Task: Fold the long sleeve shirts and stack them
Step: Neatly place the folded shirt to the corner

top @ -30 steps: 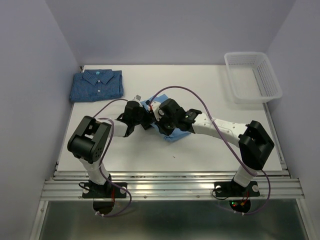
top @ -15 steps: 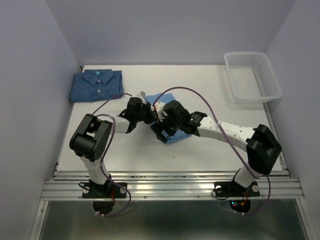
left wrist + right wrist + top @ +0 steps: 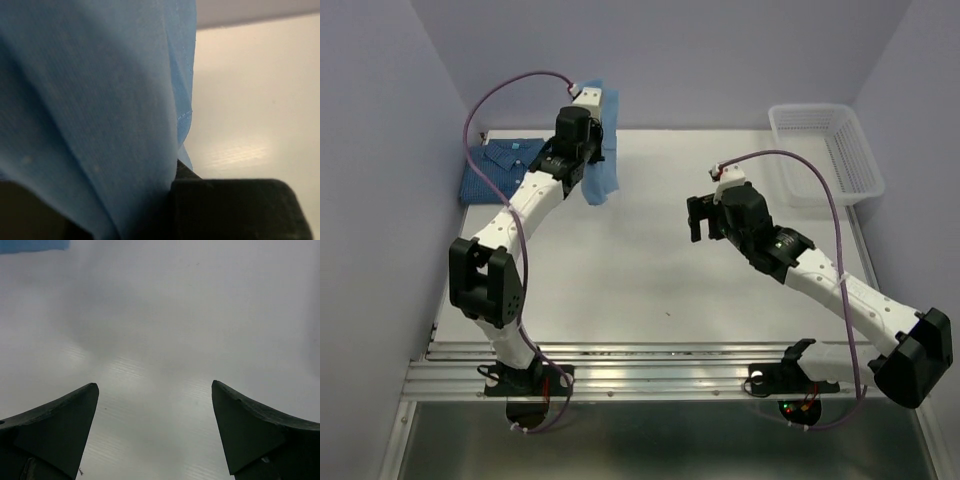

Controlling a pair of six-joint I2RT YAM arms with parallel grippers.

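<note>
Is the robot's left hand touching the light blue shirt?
Touching. The left wrist view shows the light blue shirt bunched between the left gripper's fingers.

A white worktop (image 3: 650,290) sits in a booth closed by plain pale lavender walls: a back wall (image 3: 660,50), a left wall (image 3: 370,200) and a right wall (image 3: 925,180). A ribbed aluminium rail (image 3: 660,372) runs along its near edge. Below that lies a dark grey-green surface (image 3: 670,440), perhaps the floor. The light is soft and even, with faint glare on the worktop.
</note>
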